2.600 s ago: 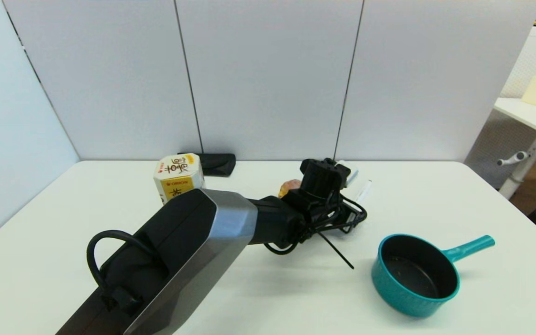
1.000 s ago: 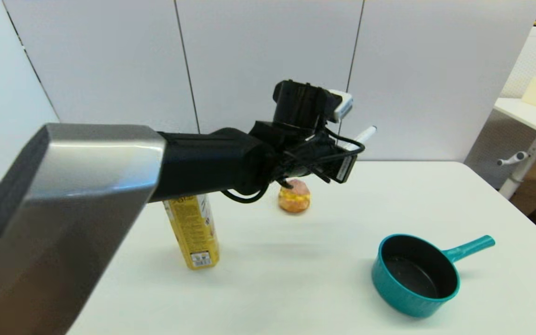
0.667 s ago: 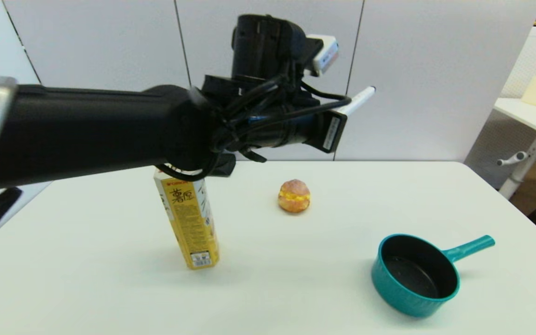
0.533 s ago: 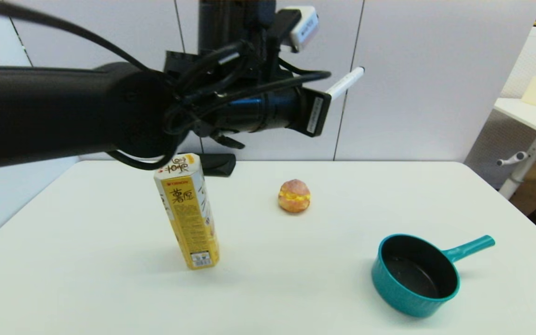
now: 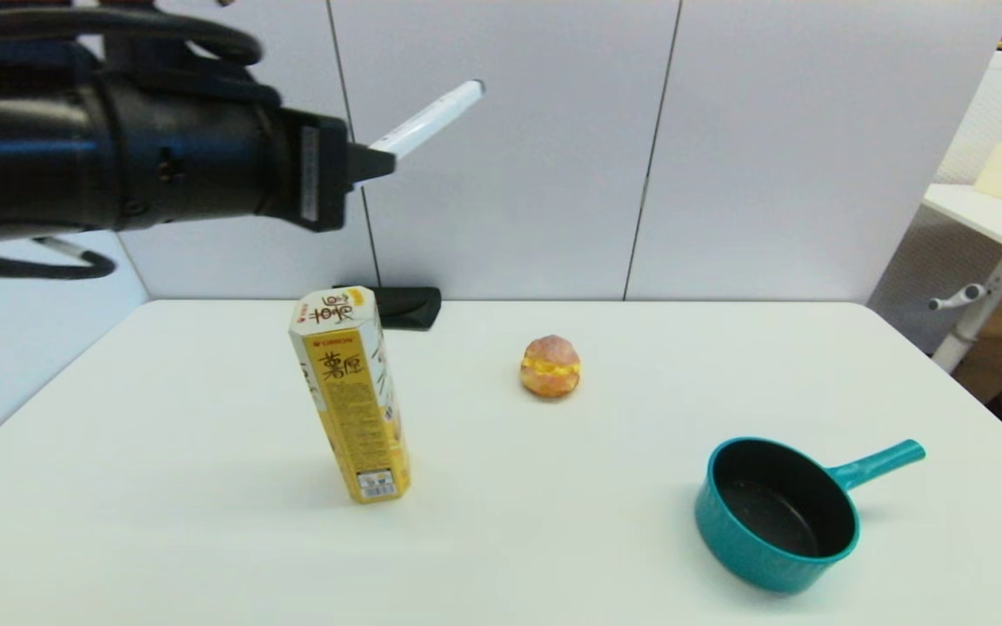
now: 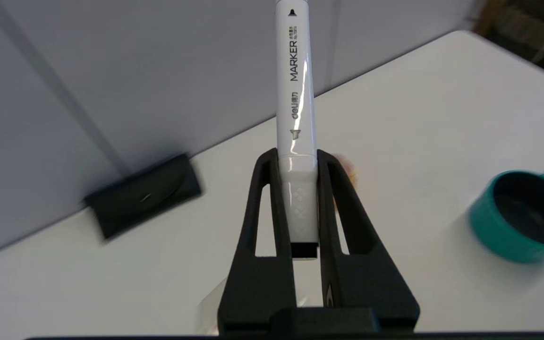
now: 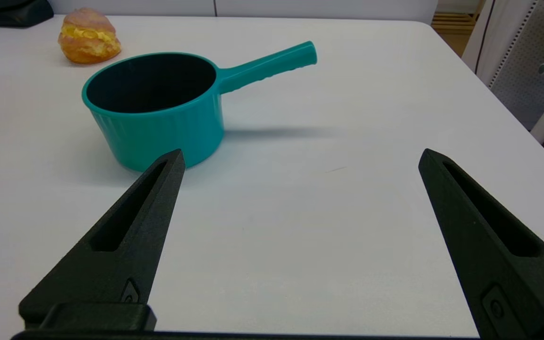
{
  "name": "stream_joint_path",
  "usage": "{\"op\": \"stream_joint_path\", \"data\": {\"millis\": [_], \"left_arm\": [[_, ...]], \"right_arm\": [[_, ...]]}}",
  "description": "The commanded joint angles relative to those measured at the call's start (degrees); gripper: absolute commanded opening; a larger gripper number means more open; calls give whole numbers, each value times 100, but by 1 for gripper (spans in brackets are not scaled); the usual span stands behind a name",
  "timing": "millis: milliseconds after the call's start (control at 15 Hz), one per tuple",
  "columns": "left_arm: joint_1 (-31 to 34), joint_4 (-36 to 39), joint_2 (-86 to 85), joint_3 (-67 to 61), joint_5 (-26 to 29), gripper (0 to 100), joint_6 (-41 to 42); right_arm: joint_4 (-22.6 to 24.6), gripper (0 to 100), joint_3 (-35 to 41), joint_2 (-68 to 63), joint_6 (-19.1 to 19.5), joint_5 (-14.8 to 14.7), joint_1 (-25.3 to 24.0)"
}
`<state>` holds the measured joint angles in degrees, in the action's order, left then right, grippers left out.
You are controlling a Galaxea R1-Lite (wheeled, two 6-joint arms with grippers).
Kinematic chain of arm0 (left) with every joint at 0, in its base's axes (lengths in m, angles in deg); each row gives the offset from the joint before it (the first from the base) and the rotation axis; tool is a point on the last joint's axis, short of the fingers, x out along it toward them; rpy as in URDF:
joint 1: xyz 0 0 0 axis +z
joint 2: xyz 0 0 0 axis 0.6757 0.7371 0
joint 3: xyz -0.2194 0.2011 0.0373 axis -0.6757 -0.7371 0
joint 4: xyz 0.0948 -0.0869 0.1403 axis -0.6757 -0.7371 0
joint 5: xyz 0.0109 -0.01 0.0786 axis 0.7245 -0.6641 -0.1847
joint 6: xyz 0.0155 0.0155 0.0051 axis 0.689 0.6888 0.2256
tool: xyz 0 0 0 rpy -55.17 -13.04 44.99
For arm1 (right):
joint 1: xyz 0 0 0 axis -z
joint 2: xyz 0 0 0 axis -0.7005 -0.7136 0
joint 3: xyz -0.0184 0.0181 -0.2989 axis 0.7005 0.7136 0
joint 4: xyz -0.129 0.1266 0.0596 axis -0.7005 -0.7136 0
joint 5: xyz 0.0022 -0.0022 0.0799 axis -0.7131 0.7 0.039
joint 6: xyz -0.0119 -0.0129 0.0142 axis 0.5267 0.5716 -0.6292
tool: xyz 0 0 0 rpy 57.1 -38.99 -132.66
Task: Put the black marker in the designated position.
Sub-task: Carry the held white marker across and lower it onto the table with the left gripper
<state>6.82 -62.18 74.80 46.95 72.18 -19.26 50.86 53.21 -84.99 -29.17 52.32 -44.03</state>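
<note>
**Ana:** Left wrist view settles the grip: the left hand [image 6: 299, 198] has both fingers [image 6: 263, 208] pressed flat against the black marker [image 6: 294, 89], pinching it near its capped black end, with most of the white barrel sticking out beyond the fingertips.

**Ben:** And where is it relative to the desk [image 5: 553, 522]?

**Ana:** High above it. From the head camera the left hand [image 5: 370, 163] is up at the robot's left, well over the yellow carton [image 5: 349, 396], and the black marker [image 5: 427, 117] points up and away towards the wall panels.

**Ben:** How do you reckon it handles?

**Ana:** Light and stiff, I'd say; it won't bend or crush. The barrel looks glossy and round, so my worry is slipping or swivelling in the fingers, and rolling once it's laid on the desk. An end grip like this leaves a long lever, so a bump on the far tip could twist it. A hold nearer the middle would be steadier.

**Ben:** The other arm?

**Ana:** The right hand [image 7: 300, 236] is idle, low over the desk, its fingers spread wide apart, with the teal pot [image 7: 154, 106] and the pastry [image 7: 89, 36] beyond it. Nothing marks the target spot.
</note>
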Motion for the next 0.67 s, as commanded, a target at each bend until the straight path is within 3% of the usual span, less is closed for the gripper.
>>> {"op": "stream_joint_path", "data": {"millis": [67, 333, 667], "left_arm": [[1539, 37, -1348, -1301, -134, 0, -85], [2787, 221, -1453, -2031, -117, 0, -208], [2866, 1716, -1023, -4043, -125, 0, -1219]], "right_arm": [[2, 100, 1, -7, 3, -2, 0], [2, 100, 1, -7, 3, -2, 0], [2, 100, 1, -7, 3, 7, 0]]}}
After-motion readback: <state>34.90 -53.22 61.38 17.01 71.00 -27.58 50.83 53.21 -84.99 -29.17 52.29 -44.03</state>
